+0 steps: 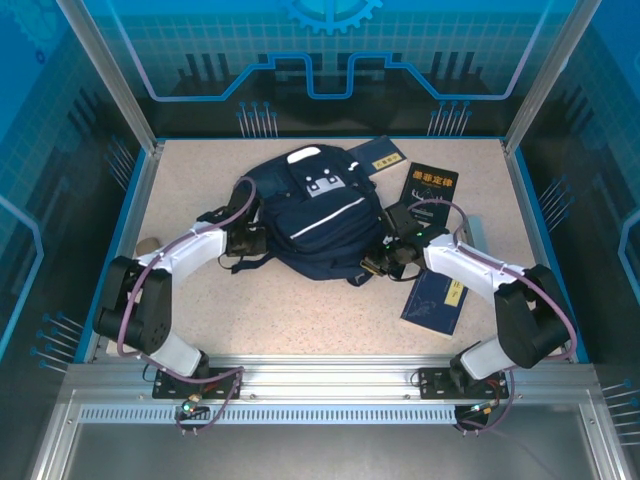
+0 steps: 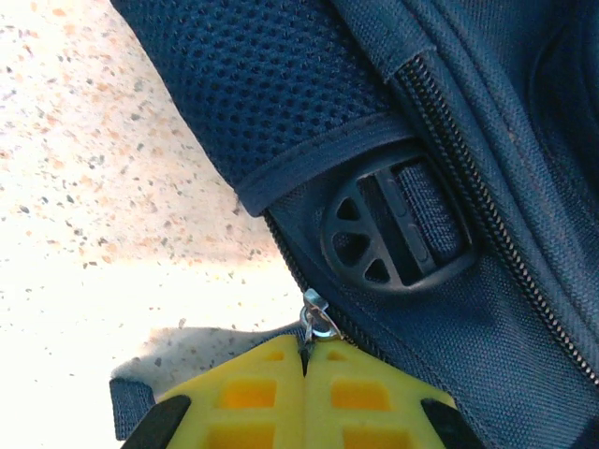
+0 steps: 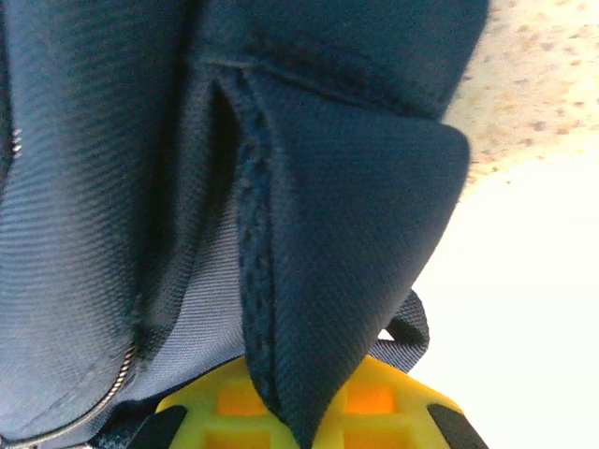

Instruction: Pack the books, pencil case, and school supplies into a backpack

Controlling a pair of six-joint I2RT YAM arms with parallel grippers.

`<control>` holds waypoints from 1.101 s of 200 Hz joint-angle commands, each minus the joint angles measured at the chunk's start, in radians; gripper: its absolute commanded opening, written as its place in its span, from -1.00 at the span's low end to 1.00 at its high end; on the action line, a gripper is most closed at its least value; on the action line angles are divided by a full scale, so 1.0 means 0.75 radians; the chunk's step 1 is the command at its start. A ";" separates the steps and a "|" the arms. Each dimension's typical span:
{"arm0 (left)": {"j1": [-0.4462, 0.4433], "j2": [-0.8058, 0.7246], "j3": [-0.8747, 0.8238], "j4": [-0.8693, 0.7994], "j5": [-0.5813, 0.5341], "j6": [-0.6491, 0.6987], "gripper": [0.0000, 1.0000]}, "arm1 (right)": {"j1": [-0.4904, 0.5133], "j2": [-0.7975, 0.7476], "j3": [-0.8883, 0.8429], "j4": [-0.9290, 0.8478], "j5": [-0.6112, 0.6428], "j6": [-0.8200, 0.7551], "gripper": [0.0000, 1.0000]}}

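While backpack [image 1: 315, 215] lies between them, left claw [image 2: 304, 354] pinches zipper pull [image 2: 318, 320], right claw [image 3: 298, 412] pinches its fabric fold [image 3: 356, 243]

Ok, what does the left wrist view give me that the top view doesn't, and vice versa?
Left wrist: close up, the left gripper shut on the zipper pull, plus a black buckle beside the zipper. Top: three books beyond and right of the backpack, and the right gripper at its right side. Both: the backpack, the left gripper and the speckled table.
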 commanded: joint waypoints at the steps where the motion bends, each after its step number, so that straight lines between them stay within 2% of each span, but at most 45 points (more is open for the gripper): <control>1: 0.072 -0.017 0.034 0.032 -0.172 -0.002 -1.00 | 0.019 0.054 0.026 0.083 -0.113 -0.102 -0.93; 12: 0.088 -0.027 0.037 0.024 -0.177 -0.017 -1.00 | 0.064 0.090 0.053 0.128 -0.168 -0.108 -0.91; 32: 0.121 -0.054 0.044 -0.012 -0.214 -0.065 -0.64 | 0.148 0.152 0.121 0.181 -0.214 -0.090 -0.88; 53: 0.141 -0.092 0.045 -0.046 -0.255 -0.107 -0.09 | 0.208 0.230 0.193 0.241 -0.260 -0.055 -0.84; 68: 0.145 -0.132 0.052 -0.078 -0.263 -0.147 0.15 | 0.234 0.285 0.246 0.287 -0.300 -0.042 -0.76; 80: 0.145 -0.170 0.053 -0.092 -0.231 -0.184 0.32 | 0.258 0.323 0.277 0.344 -0.346 -0.061 -0.66; 98: 0.153 -0.234 0.051 -0.081 -0.072 -0.210 0.53 | 0.296 0.349 0.323 0.347 -0.379 -0.109 -0.52; 127: 0.157 -0.326 0.037 -0.038 0.101 -0.258 0.76 | 0.291 0.256 0.279 0.217 -0.248 -0.183 0.16; 143: 0.157 -0.358 0.043 -0.031 0.178 -0.265 0.86 | 0.268 0.153 0.254 0.098 -0.121 -0.253 0.39; 166: 0.157 -0.373 0.060 -0.018 0.278 -0.269 0.92 | 0.215 0.029 0.266 -0.114 0.115 -0.375 0.53; 187: 0.157 -0.368 0.084 -0.028 0.334 -0.271 0.95 | 0.107 0.017 0.336 -0.263 0.317 -0.478 0.60; 203: 0.157 -0.376 0.081 -0.023 0.355 -0.264 0.97 | 0.003 0.076 0.420 -0.304 0.396 -0.551 0.61; 220: 0.157 -0.393 0.070 -0.032 0.332 -0.255 0.98 | -0.105 0.190 0.527 -0.280 0.401 -0.613 0.60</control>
